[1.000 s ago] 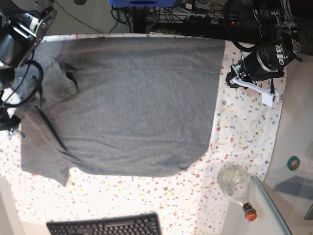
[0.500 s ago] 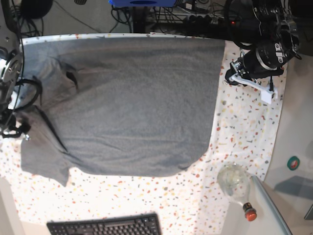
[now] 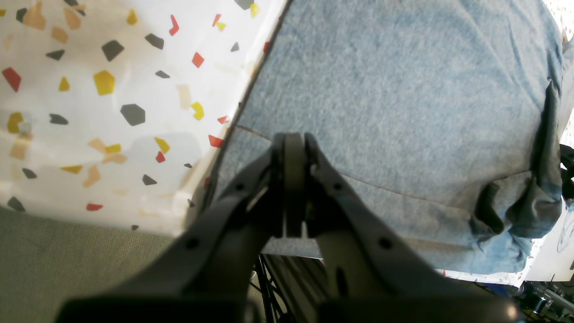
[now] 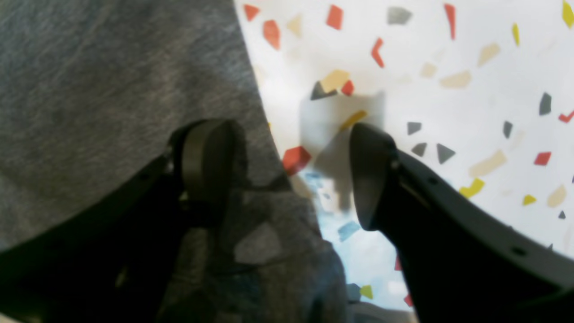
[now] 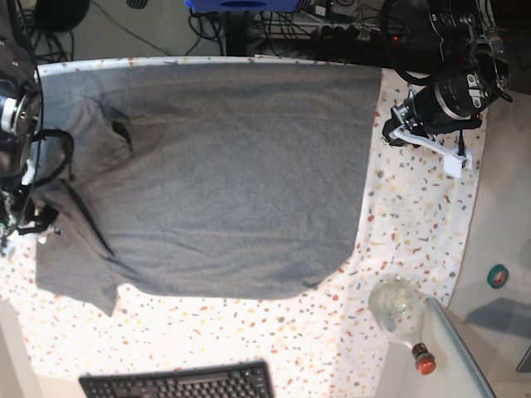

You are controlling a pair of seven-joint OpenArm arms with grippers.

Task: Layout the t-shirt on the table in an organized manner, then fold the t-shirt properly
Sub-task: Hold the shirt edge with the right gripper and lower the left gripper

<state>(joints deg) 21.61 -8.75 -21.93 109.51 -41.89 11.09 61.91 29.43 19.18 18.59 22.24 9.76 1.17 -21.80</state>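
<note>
Right gripper (image 4: 287,175) spread at sleeve edge, nothing pinched.
Swung in from above since a second ago; left gripper (image 3: 293,148) pressed together beside t-shirt (image 5: 224,174) hem; layout likely unfinished.

The t-shirt (image 5: 224,174) lies spread across the bench (image 5: 415,224) — a keyboard (image 5: 178,383) at the near edge, a bottle (image 5: 402,315) on its side off the shirt's near right corner.

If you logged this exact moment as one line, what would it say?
t-shirt: spread flat on table | left gripper: shut, empty, at shirt's hem edge | right gripper: open, straddling sleeve edge
</note>
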